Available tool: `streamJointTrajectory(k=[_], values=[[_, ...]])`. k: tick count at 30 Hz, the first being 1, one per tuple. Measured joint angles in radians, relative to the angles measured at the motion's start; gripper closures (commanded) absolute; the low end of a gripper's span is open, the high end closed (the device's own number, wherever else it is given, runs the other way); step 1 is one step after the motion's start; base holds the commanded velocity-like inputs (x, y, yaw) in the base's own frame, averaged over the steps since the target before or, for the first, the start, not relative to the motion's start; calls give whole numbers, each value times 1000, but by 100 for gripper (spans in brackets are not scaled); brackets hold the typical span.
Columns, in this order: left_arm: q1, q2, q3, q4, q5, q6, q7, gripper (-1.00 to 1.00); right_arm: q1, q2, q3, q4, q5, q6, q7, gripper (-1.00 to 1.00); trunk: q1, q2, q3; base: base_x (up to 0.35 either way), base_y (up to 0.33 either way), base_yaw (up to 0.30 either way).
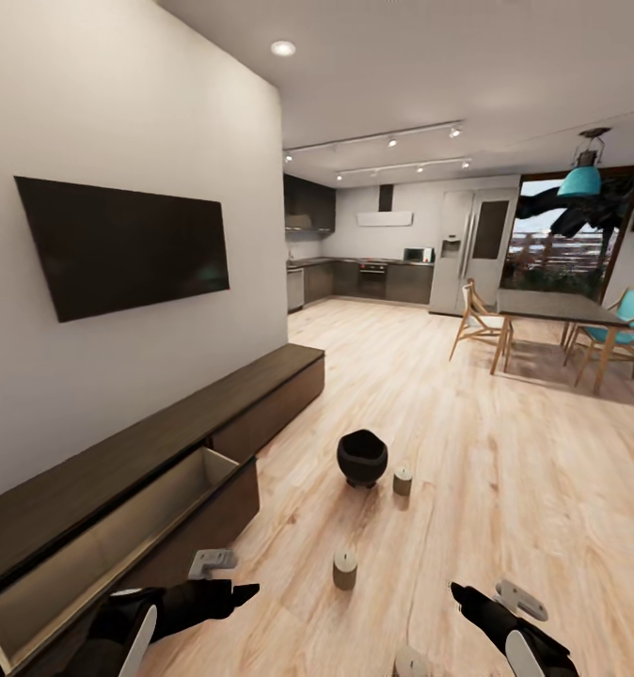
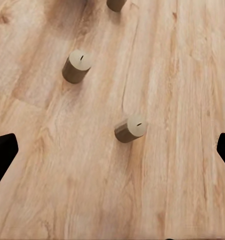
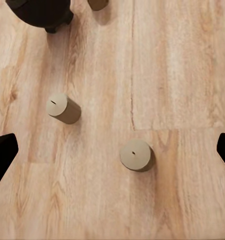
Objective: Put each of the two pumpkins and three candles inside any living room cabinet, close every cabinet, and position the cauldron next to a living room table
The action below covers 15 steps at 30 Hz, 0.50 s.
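Standing here, I'd say the job is barely under way. The long dark cabinet (image 1: 166,442) runs along the wall on the left pincer's outer side, and one of its drawers (image 1: 110,536) hangs pulled out, pale inside and, as far as I can see, with nothing in it. So it is ready to receive things, and it will need shutting later.

All three candles sit upright on the wooden floor (image 1: 505,489). The nearest candle (image 1: 410,662) is between the two pincers, close below them; the middle candle (image 1: 344,569) stands a little ahead of the left pincer (image 1: 246,592); the far candle (image 1: 403,480) is well ahead of both, just beside the black cauldron (image 1: 362,458). The cauldron rests on open floor, well apart from the dining table (image 1: 552,307) far ahead of the right pincer (image 1: 460,594). I judge it unplaced as yet.

In the wrist views the dark fingertips (image 2: 2,152) of the left pincer sit at opposite edges, spread wide, with nothing between them but floor and candles below; the right pincer's fingertips (image 3: 2,152) are spread the same way, holding nothing.

I can't spot a pumpkin from here, so I can't tell whether those are put away.
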Motion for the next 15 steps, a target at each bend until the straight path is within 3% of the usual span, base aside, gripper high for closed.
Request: streamJointTrajectory(k=[6,15], values=[[0,0,0,0,0,1,0,-100,0,0,0,0,0,0,0,-100,0,0,2,38,63,-278],[0,0,0,0,0,2,1,-100,0,0,1,0,1,-1,2,-100,0,0,6,133,244,-279]])
